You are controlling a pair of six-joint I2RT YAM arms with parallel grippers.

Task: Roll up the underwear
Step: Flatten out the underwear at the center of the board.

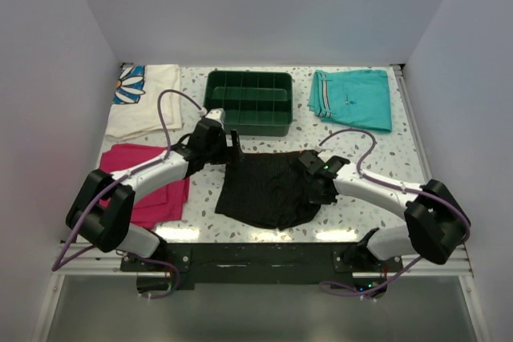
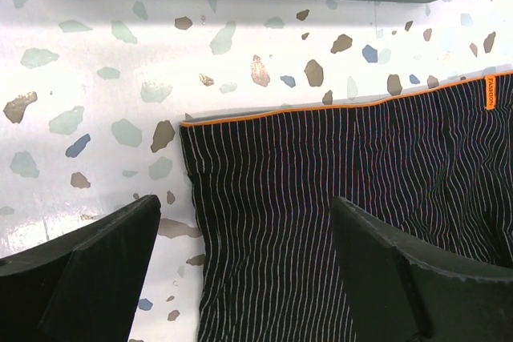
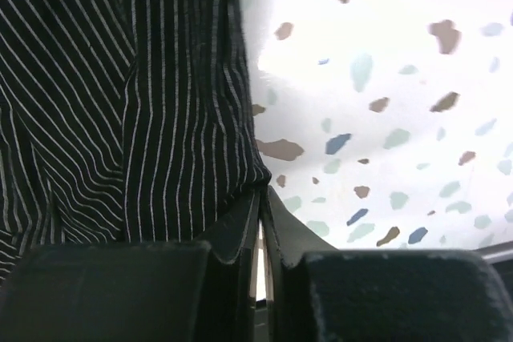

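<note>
Jaws on the left gripper (image 2: pixel 244 214) are wide apart and hold nothing. They hang over one corner of the soft black underwear with thin white stripes (image 2: pixel 321 174). One finger is over the bare table and one is over the cloth. Jaws on the right gripper (image 3: pixel 263 198) are squeezed together. The side edge of the underwear looks pinched between their tips.

The underwear lies between the two pairs of jaws, spread out flat on the white speckled table (image 1: pixel 377 150). Its orange-edged band runs just ahead of the left jaws. A small orange tag (image 2: pixel 490 92) sits on that band, off toward the right jaws. I see no roll in the cloth at all, only some wrinkles. So I think the job is only at its start: one edge is held, and all the rolling is left to do.

Now for counting:
- One black underwear.
- Two grippers.
- One dark green plastic tray with little boxes inside (image 1: pixel 256 127), just past the left jaws.
- One pair of teal shorts (image 1: pixel 353 100), well beyond the right jaws.
- One folded bright pink cloth (image 1: pixel 128 156), off to the outer side of the left jaws.
- One white cloth with a blue flower (image 1: pixel 152 102), past the pink one.
</note>
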